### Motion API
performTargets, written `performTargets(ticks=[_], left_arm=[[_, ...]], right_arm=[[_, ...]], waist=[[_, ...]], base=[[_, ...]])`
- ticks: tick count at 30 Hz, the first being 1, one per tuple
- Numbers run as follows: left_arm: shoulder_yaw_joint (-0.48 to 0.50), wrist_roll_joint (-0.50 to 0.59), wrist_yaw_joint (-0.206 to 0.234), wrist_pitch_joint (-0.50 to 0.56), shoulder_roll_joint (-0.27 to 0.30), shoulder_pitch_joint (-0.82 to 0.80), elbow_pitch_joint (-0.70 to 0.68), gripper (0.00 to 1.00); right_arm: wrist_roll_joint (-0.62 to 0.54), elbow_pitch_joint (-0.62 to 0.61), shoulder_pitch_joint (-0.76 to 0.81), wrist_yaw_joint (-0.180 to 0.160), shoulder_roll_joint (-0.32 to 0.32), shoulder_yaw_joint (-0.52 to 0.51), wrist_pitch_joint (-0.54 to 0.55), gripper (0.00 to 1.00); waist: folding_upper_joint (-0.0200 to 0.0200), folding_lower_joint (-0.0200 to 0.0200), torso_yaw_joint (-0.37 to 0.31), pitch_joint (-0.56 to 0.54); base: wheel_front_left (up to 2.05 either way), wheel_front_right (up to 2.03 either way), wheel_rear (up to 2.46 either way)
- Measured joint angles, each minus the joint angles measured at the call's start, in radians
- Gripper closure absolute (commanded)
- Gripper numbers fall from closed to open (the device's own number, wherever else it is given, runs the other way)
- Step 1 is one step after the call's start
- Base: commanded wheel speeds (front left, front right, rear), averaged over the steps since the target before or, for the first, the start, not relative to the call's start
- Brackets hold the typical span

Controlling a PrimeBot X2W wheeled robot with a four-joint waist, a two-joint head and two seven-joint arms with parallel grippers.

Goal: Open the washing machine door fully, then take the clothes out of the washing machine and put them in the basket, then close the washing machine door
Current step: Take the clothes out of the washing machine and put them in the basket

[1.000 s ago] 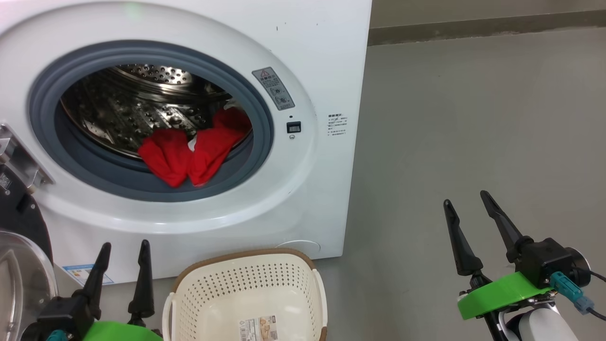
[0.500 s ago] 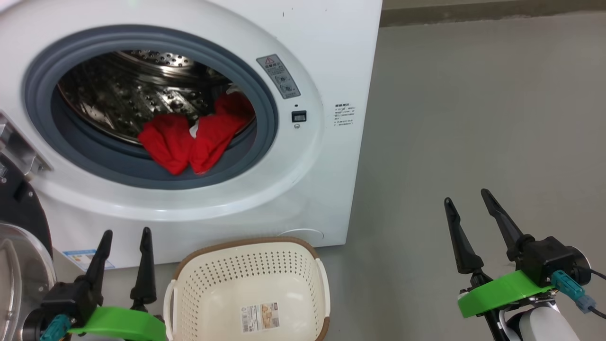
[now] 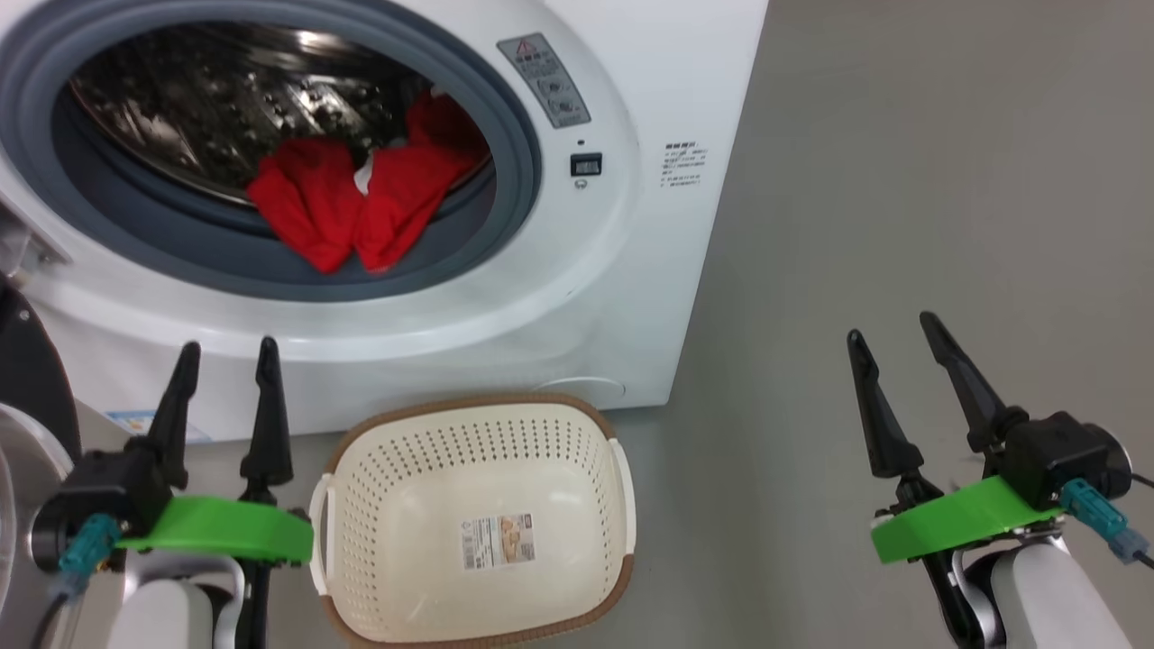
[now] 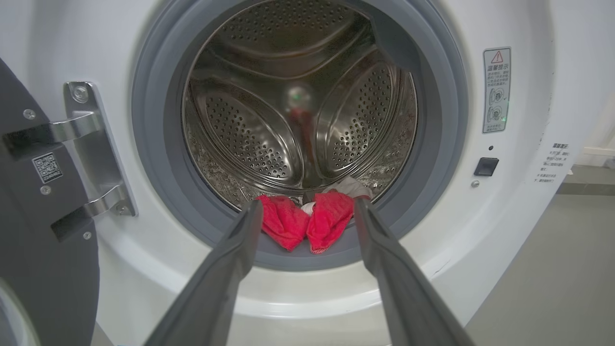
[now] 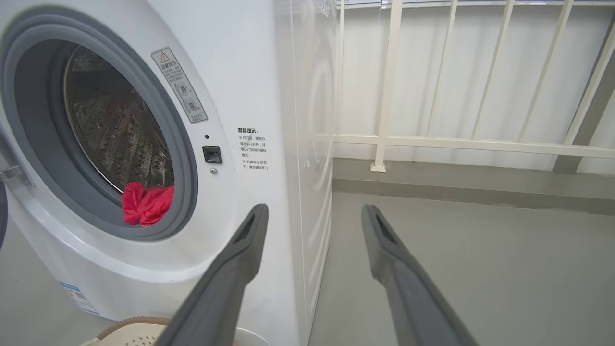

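Grey floor (image 3: 902, 180) carries the basket (image 3: 469, 407) just before the washer (image 3: 631, 270), its door (image 4: 29, 216) swung open at left, red clothes (image 3: 352, 198) on the drum lip, while my left fingers (image 3: 267, 406) and right fingers (image 3: 874, 415) spread wide, holding nothing.

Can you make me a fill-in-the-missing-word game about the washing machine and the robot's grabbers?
1. The clothes inside the washing machine are ____ in colour.
2. The basket in front of it has no clothes inside, so it is ____.
3. The door of the machine is swung ____.
4. The left gripper and the right gripper have their fingers apart and hold ____.
Missing words: red, empty, open, nothing.
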Motion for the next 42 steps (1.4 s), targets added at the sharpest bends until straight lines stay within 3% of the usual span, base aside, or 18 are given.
performTargets(ticks=[10, 22, 33, 42], left_arm=[[-0.001, 0.0, 0.0, 0.0, -0.006, -0.131, 0.025, 0.0], [-0.016, 0.023, -0.002, 0.0, 0.004, -0.395, 0.172, 0.0], [-0.007, 0.038, 0.0, 0.0, 0.007, -0.607, 0.375, 0.0], [-0.025, 0.069, 0.044, 0.008, 0.051, -0.81, 0.644, 0.0]], right_arm=[[0.0, -0.017, -0.054, 0.0, -0.012, 0.005, 0.0, 0.0], [-0.009, -0.03, -0.137, 0.0, -0.035, 0.031, 0.0, 0.0], [-0.009, -0.035, -0.176, 0.0, -0.036, 0.038, 0.0, 0.0], [-0.009, -0.021, -0.199, 0.0, -0.031, 0.07, 0.0, 0.0]], waist=[[0.0, 0.0, 0.013, 0.093], [0.0, 0.0, 0.027, 0.238], [0.0, 0.0, 0.02, 0.343], [0.0, 0.0, -0.01, 0.388]], base=[[0.0, 0.0, 0.0], [0.0, 0.0, 0.0], [0.0, 0.0, 0.0], [0.0, 0.0, 0.0]])
